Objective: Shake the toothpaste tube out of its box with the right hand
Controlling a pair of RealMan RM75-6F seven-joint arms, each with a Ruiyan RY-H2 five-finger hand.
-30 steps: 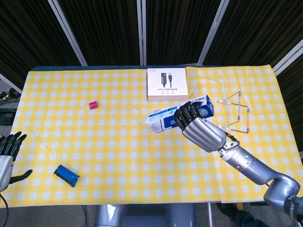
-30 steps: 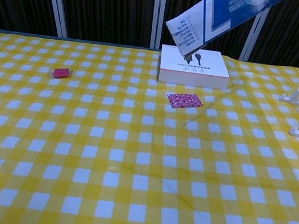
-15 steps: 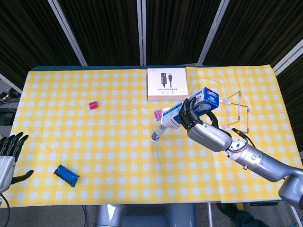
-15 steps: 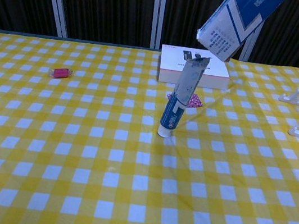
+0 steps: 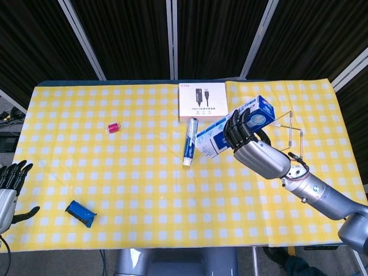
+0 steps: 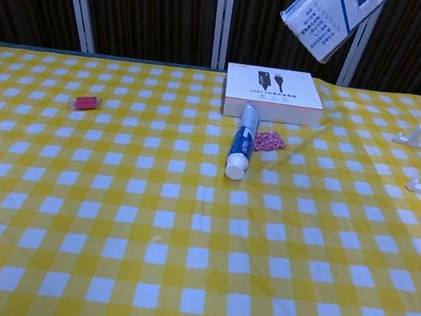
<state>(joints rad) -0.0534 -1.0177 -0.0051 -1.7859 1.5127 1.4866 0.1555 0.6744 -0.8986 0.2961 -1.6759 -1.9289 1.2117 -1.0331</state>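
Observation:
The blue and white toothpaste box (image 5: 233, 127) is held up in the air by my right hand (image 5: 248, 138), tilted with its open end down to the left. In the chest view only the box's lower end (image 6: 328, 15) shows at the top edge; the hand is out of that frame. The toothpaste tube (image 5: 189, 141) lies flat on the checked cloth, cap toward me, just in front of the white carton; it also shows as the tube (image 6: 240, 140) in the chest view. My left hand (image 5: 8, 190) hovers at the table's near left corner, fingers apart and holding nothing.
A white cable carton (image 5: 202, 102) lies at the back centre. A small pink patterned packet (image 6: 271, 141) sits beside the tube. A red wrapped candy, a blue packet (image 5: 80, 212) and a wire stand (image 5: 290, 138) also lie on the yellow checked tablecloth (image 5: 115, 172).
The tube slid out of the box, stood on its cap for an instant, then fell flat on the cloth. My right hand lifted the box up and to the right.

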